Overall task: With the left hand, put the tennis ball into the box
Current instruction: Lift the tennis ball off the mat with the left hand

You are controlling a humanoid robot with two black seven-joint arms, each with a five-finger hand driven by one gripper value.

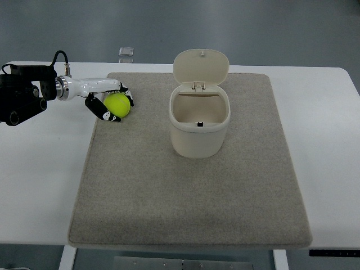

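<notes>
Gripping the fuzzy tennis ball [117,104], the left hand [108,101] hangs over the mat [191,191], beside the smooth open-lidded box [199,121].

Beige mat [191,191] lies flat on white table [39,185] — small grey square object [126,52] on floor beyond table's far edge.

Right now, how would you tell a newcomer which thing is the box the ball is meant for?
Start at the beige mat covering the middle of the white table. Near its far centre stands the box, a cream rounded tub with its hinged lid flipped up at the back. It is the only container there; the tennis ball sits in the left hand at the mat's left edge.
</notes>
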